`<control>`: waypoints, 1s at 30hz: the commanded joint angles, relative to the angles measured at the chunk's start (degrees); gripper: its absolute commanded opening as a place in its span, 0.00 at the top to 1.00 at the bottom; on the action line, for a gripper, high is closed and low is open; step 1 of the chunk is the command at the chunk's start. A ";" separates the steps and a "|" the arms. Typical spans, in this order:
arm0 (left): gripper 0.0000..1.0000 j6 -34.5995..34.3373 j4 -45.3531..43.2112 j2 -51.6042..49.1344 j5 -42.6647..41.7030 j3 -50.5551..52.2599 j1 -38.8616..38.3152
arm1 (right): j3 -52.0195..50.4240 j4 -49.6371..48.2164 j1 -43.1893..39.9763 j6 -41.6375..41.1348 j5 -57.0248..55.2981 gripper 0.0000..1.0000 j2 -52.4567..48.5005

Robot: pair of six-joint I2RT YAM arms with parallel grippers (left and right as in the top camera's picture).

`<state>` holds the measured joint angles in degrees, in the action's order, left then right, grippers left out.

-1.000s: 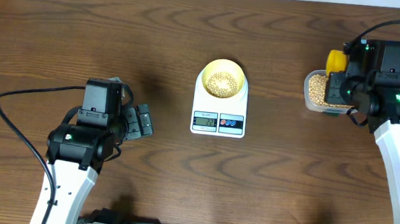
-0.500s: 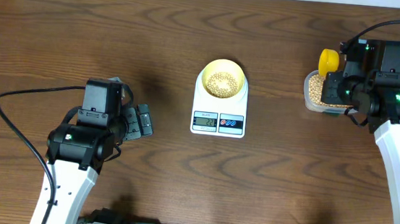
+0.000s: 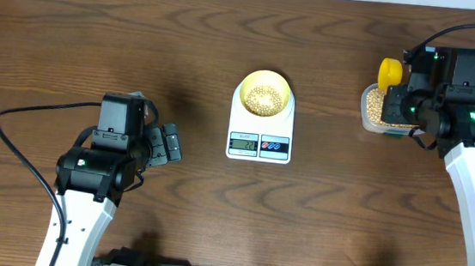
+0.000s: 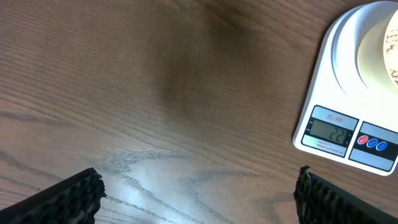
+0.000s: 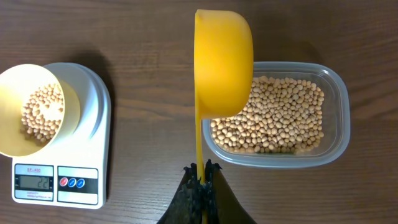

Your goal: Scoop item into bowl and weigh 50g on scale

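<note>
1 scoop (image 5: 222, 62) shifted; 1 tub (image 5: 339, 118), 1 bowl (image 5: 12, 93), 1 scale (image 5: 94, 93).

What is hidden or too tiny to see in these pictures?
- Overhead view: the numbers on the scale are too small to read.
- Right wrist view: the scoop has its inside turned away from the camera, so whether it is full or empty is hidden.
- Left wrist view: the bowl is cut off by the right edge.
</note>
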<state>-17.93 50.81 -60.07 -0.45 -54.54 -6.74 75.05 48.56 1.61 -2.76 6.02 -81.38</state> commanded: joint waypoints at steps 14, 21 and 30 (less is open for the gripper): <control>0.00 0.52 0.15 -0.15 0.96 0.07 0.35 | 1.03 0.20 -0.44 0.04 0.57 0.99 -0.35; 0.00 0.52 0.17 -0.15 0.96 0.07 0.35 | 1.03 2.58 -0.44 -1.07 0.61 0.99 -0.33; 0.00 0.52 0.15 -0.15 0.96 0.07 0.35 | 1.03 5.25 -1.33 -0.85 -0.02 0.99 0.85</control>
<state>-17.93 50.81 -60.07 -0.45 -54.54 -6.74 75.05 53.60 1.26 -3.03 6.07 -81.38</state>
